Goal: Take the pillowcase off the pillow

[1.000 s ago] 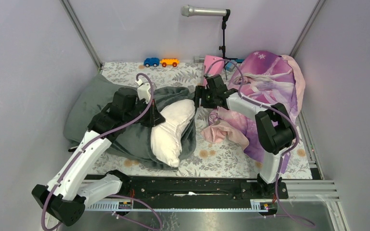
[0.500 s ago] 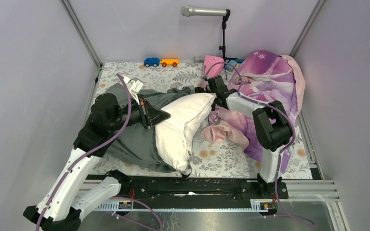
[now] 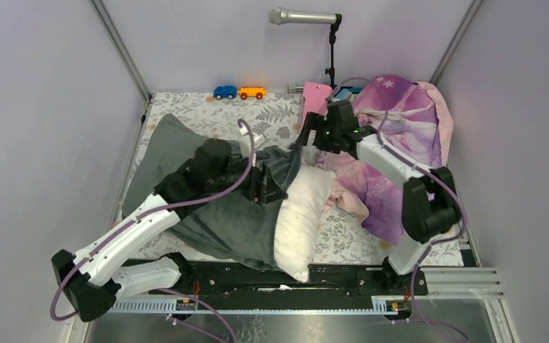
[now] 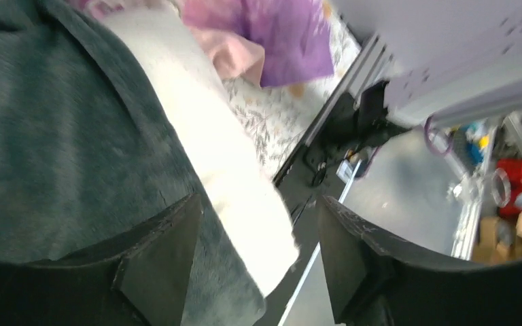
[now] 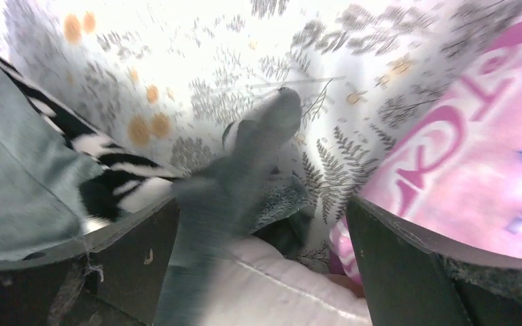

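Pillowcase (image 3: 207, 221) centre-left in top view, pillow (image 3: 297, 214) half out, lower centre. My left gripper (image 4: 259, 202) wide, above case hem. My right gripper (image 5: 262, 204) wide, grey flap loose between fingers. Fleece soft, floppy, probably clingy: pinch hem fold. Pillow light, squashy.

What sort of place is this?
Probably a robot lab recording cell: plain walls on metal posts, a microphone on a stand, left arm and right arm bolted to a rail.
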### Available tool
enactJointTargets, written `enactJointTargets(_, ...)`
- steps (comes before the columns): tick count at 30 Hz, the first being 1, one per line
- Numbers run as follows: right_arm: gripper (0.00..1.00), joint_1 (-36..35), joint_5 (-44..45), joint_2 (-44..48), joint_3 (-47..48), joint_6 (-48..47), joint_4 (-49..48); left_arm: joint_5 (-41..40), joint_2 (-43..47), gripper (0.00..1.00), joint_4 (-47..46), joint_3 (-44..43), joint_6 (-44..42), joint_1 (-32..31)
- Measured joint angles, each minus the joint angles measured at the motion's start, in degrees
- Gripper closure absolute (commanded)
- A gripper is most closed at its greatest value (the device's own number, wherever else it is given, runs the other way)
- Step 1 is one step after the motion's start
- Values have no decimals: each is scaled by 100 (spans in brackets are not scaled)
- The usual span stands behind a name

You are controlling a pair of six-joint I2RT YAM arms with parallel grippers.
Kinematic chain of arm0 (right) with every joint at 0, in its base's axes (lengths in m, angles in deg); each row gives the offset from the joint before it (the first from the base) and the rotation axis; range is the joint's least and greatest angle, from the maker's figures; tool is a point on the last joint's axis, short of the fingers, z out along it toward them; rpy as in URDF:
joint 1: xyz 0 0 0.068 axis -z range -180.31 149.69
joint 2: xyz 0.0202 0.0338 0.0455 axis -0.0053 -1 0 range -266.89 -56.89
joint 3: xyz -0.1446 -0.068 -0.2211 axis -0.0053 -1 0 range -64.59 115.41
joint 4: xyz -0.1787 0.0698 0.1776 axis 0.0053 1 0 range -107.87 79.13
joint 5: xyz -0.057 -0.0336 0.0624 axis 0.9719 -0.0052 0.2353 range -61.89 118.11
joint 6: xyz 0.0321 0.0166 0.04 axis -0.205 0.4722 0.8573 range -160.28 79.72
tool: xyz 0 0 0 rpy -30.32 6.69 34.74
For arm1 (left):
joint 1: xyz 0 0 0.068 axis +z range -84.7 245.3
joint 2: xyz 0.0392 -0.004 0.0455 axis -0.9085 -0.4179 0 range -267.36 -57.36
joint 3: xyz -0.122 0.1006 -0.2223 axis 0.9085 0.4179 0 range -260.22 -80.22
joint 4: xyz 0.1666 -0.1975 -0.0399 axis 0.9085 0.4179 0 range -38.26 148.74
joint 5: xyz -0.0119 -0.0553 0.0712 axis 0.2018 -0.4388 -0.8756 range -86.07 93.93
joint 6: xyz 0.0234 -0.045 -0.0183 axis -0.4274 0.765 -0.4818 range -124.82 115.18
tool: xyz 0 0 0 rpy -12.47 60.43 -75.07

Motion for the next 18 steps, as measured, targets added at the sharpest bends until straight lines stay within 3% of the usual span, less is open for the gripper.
enactJointTargets(3,0,114,348,570,-2,68,83,-540,-254,24,420,-291,-289,-564)
enactJointTargets(7,0,173,457,1325,-7,57,120,-1700,-431,24,901,-767,-470,-831)
enactJointTargets(13,0,170,-17,2168,-297,-2,374,-3147,-935,23,1309,-1281,-551,-1252)
enactJointTargets(18,1,144,-588,2765,-1200,-33,678,-3598,-1620,26,1462,-1340,-531,-1517)
